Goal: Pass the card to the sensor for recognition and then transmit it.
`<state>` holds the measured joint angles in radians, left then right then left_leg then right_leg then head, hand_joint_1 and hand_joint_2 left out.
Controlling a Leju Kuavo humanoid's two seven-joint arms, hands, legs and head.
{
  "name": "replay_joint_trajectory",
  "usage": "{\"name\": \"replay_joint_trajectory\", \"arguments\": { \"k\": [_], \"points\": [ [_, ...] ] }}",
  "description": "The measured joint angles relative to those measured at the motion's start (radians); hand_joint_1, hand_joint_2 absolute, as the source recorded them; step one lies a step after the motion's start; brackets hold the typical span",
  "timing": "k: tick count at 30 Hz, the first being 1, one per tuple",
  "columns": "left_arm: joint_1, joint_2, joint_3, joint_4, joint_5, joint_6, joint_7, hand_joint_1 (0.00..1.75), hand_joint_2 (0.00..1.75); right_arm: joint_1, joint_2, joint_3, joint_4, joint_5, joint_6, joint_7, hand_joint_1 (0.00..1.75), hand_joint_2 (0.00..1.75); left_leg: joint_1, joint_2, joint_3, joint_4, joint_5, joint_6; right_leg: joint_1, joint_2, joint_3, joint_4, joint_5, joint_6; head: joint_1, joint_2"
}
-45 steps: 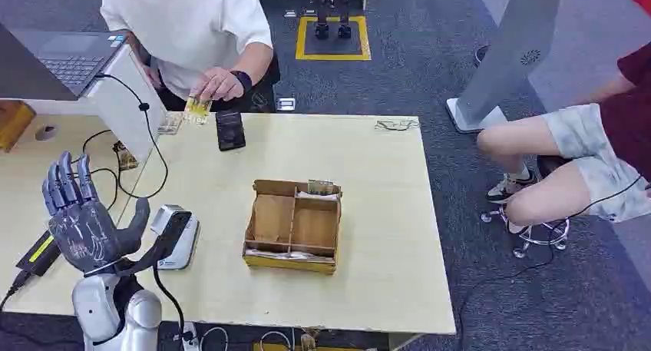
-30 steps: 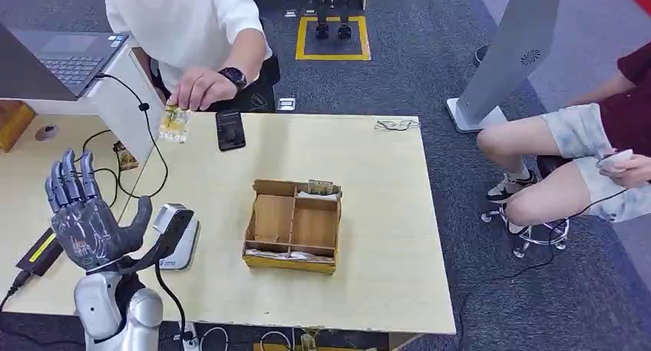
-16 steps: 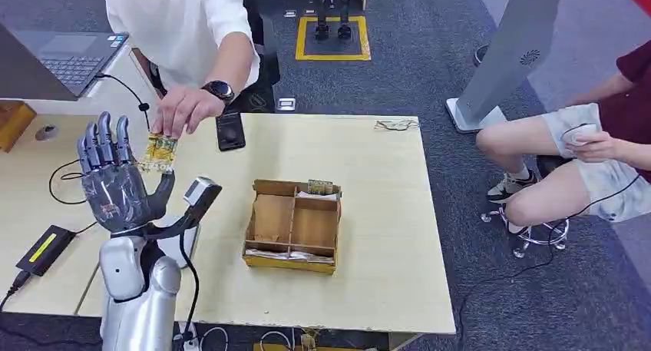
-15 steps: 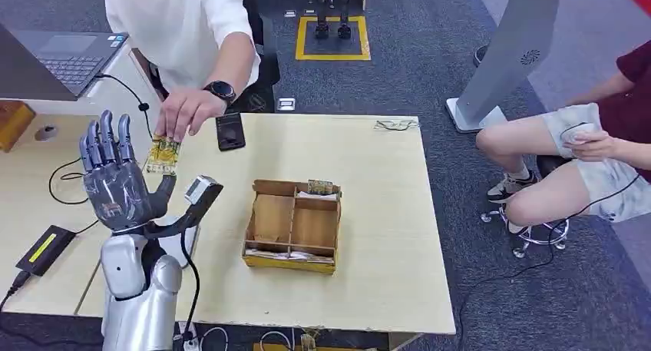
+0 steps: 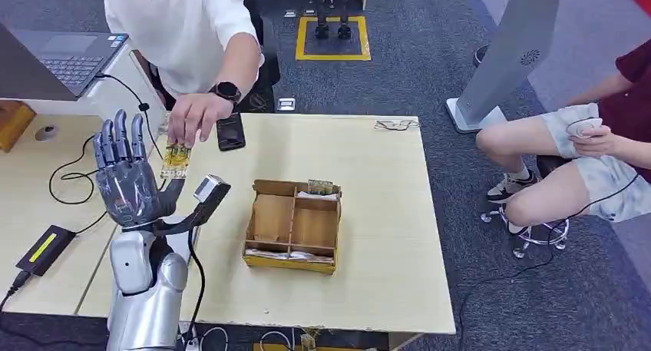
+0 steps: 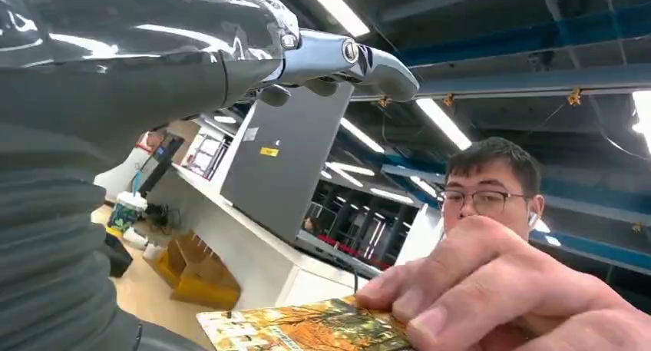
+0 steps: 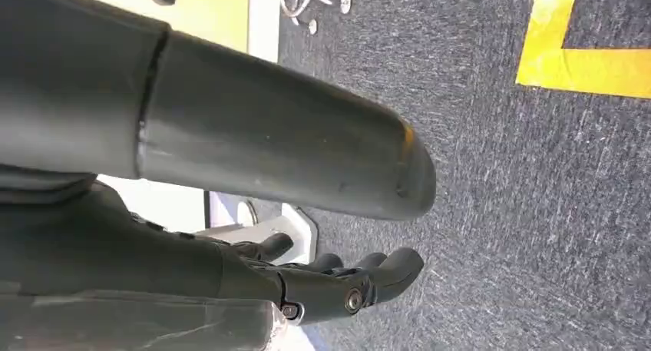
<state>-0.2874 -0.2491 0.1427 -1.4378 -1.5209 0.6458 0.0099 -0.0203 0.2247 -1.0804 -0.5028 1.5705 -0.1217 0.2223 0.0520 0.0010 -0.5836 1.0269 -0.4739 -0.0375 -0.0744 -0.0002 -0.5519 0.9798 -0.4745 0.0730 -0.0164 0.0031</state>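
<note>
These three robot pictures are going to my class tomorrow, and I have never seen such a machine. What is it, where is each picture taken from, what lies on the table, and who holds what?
It is a humanoid robot with two silver arms. The wide picture comes from its head, looking down; the other two come from cameras at its wrists. Its left hand is raised with fingers spread and holds nothing. A person's hand holds out a card to it, also seen in the left wrist view. The right hand hangs above the carpet, fingers curled. On the table lie a wooden divided box, a black phone and a small scanner.
</note>
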Motion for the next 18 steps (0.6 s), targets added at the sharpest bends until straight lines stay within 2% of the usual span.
{"name": "replay_joint_trajectory", "arguments": {
  "k": [2,3,4,7,13,18],
  "points": [
    [-0.005,-0.001,-0.006,0.006,0.0,0.008,-0.001,0.0,1.75,0.001,0.0,0.004,0.0,0.0,0.0,0.009,0.0,0.0,0.0,0.0,0.0,0.0,0.0,0.0,0.0,0.0,0.0,0.0,0.0,0.0,0.0,0.0],
    [-0.009,-0.002,-0.009,0.01,0.001,0.012,-0.001,0.98,1.75,0.002,0.0,0.007,0.0,0.0,0.0,0.011,0.0,0.0,0.0,0.0,0.0,0.0,0.0,0.0,0.0,0.0,0.0,0.0,0.0,0.0,0.0,0.0],
    [-0.013,-0.002,-0.014,0.014,0.002,0.014,-0.001,1.75,1.75,0.003,0.0,0.008,0.0,0.0,0.0,0.012,0.0,0.0,0.0,0.0,0.0,0.0,0.0,0.0,0.0,0.0,0.0,0.0,0.0,0.0,0.0,0.0],
    [-0.02,-0.002,-0.024,0.024,0.016,0.027,-0.017,1.75,1.75,0.007,0.0,0.01,-0.004,0.0,0.008,0.01,0.0,0.0,0.0,0.0,0.0,0.0,0.0,0.0,0.0,0.0,0.0,0.0,0.0,0.0,0.0,0.0],
    [-0.02,-0.005,-0.039,0.025,0.132,0.036,-0.126,1.75,1.75,0.012,0.0,0.015,-0.013,0.0,0.01,0.012,0.0,0.0,0.0,0.0,0.0,0.0,0.0,0.0,0.0,0.0,0.0,0.0,0.0,0.0,0.0,0.0],
    [-0.02,-0.019,-0.039,0.019,0.162,0.045,-0.168,1.75,1.75,0.013,0.0,0.015,-0.014,0.0,0.006,0.005,0.0,0.0,0.0,0.0,-0.001,0.0,0.0,0.0,0.0,0.0,0.0,0.0,0.0,0.0,0.0,0.0]
  ]
}}
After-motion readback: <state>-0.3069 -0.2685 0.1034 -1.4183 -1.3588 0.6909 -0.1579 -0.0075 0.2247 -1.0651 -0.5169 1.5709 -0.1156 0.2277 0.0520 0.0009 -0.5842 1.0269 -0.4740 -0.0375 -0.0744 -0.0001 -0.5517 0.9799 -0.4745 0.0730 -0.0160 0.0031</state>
